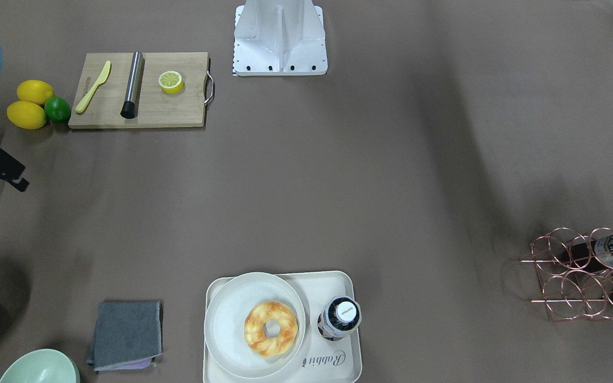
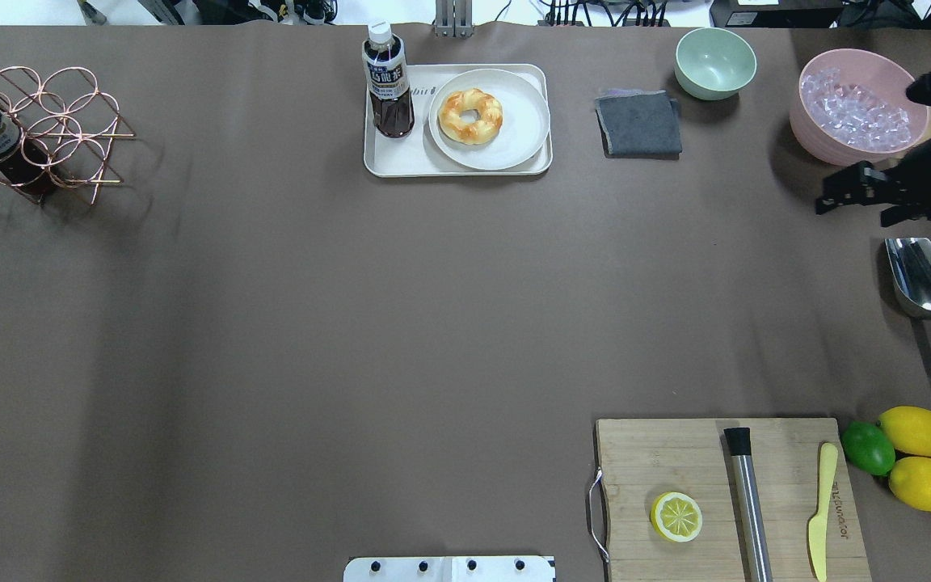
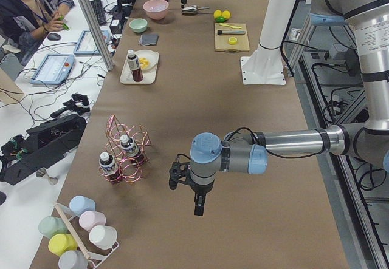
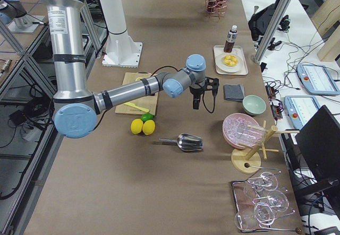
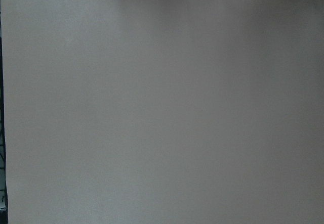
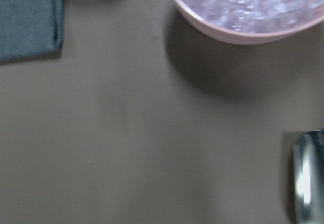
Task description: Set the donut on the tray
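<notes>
The donut, a golden twisted ring, lies on a round off-white plate. The plate rests on the cream tray at the table's far edge; donut and tray also show in the overhead view. My right gripper hangs above the table near the ice bowl, far from the tray; its fingers look apart and it holds nothing. My left gripper shows only in the exterior left view, above bare table near the wire rack. I cannot tell whether it is open or shut.
A dark drink bottle stands on the tray beside the plate. Nearby are a grey cloth, green bowl, pink ice bowl and metal scoop. A cutting board holds a halved lemon. A copper rack stands far left.
</notes>
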Tool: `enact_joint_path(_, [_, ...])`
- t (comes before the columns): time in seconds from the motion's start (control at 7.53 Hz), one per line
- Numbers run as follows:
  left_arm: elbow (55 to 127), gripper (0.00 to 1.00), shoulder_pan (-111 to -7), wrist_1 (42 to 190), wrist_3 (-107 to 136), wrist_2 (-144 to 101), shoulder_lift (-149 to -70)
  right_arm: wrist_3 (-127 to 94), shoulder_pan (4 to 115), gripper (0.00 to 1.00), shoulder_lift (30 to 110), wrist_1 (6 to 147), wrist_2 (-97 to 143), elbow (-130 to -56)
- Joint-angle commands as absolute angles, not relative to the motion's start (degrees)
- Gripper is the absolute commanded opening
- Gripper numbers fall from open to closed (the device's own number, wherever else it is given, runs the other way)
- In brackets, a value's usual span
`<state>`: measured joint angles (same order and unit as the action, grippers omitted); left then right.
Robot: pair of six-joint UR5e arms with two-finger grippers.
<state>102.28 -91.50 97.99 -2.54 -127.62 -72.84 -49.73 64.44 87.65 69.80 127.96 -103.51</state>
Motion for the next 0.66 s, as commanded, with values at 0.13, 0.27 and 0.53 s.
enact_joint_path(0.13, [102.4,0.98,-91.5,98.0,-2.5,-127.7,-72.6,-14.2,82.0,1.00,99.0,75.9,131.5,-101.5])
enact_joint_path(0.27, [102.4,0.98,-91.5,98.0,-2.5,-127.7,-72.6,-4.0,86.3,1.00,98.8,82.7,131.0,-101.2])
enact_joint_path(0.53, [102.4,0.98,-91.5,98.0,-2.5,-127.6,-72.6,5.8,91.5,1.00,98.4,90.2,129.8,-101.3])
